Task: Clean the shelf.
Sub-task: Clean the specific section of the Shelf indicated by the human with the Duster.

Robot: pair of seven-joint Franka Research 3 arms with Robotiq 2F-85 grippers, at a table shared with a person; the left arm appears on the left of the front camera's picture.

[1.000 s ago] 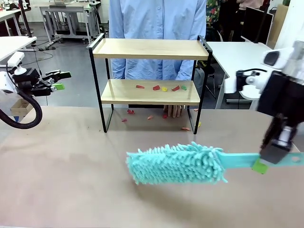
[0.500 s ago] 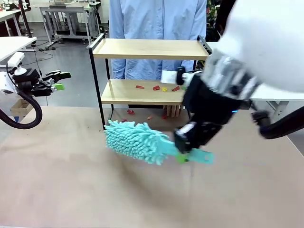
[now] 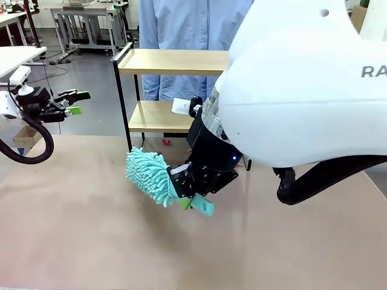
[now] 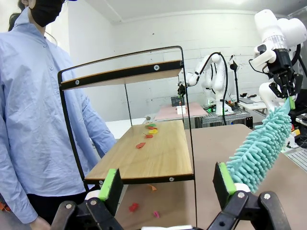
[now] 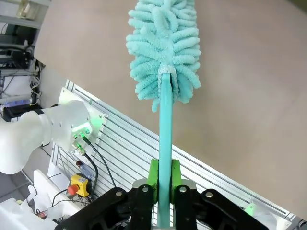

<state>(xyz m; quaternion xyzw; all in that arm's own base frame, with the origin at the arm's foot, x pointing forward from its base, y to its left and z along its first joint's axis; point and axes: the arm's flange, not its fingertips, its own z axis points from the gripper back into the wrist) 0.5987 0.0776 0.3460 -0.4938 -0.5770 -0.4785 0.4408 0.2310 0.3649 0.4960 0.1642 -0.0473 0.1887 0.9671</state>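
The right pincer (image 3: 187,202) is clamped on the flat handle of a turquoise duster (image 3: 148,175), which is pinched between its green pads, as is plainly seen in the right wrist view (image 5: 163,172). The duster (image 5: 163,43) is held slanted, with its fluffy head lowest, just above the brown desk (image 3: 72,229). The head is placed near the front left leg of the shelf (image 3: 163,60).

The shelf is set at the far side of the desk, directly in front of a person (image 3: 181,24) in a light blue shirt. Small coloured scraps (image 4: 140,144) are scattered on its lower board (image 4: 148,153), and a few more are seen on the desk beneath it.

The left pincer (image 3: 77,103) is held out beyond the desk's left edge. Its pads are spread wide with nothing between them (image 4: 166,184).
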